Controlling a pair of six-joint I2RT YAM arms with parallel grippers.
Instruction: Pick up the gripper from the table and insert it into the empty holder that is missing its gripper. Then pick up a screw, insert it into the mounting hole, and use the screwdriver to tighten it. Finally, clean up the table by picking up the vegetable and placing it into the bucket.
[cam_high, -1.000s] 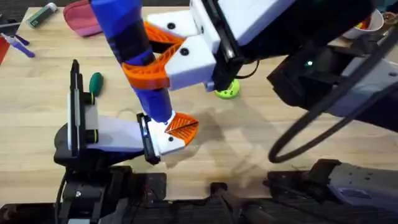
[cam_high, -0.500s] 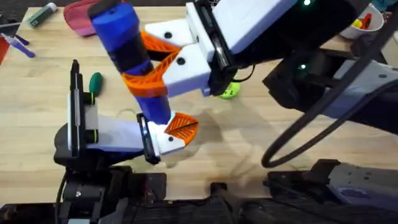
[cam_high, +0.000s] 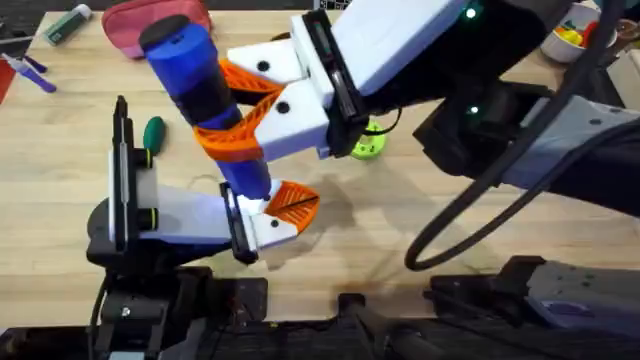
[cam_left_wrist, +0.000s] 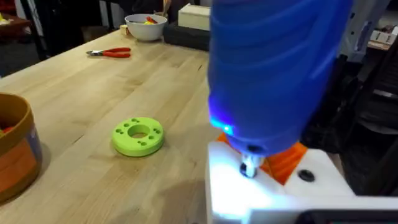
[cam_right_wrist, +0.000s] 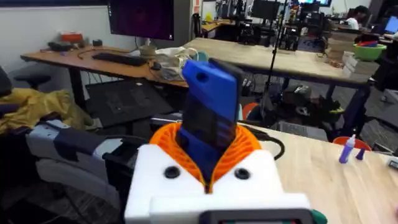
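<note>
Down goes the right gripper (cam_high: 240, 115) compared with a second ago, its orange pads clamped around the blue screwdriver (cam_high: 200, 100), which leans less now. Bit tip sits on the white finger mount (cam_high: 275, 228), beside the orange gripper (cam_high: 293, 201) already seated there (blue light glowing at the driver's nose). Left gripper (cam_left_wrist: 273, 214): its fingers stand closed. Dark green vegetable (cam_high: 153, 132) lies on the table (cam_high: 380, 230); orange bucket (cam_left_wrist: 15, 152) stands near the green disc (cam_left_wrist: 138, 135).

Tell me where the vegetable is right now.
In the overhead view the vegetable lies on the table at the left, beside the screwdriver.
</note>
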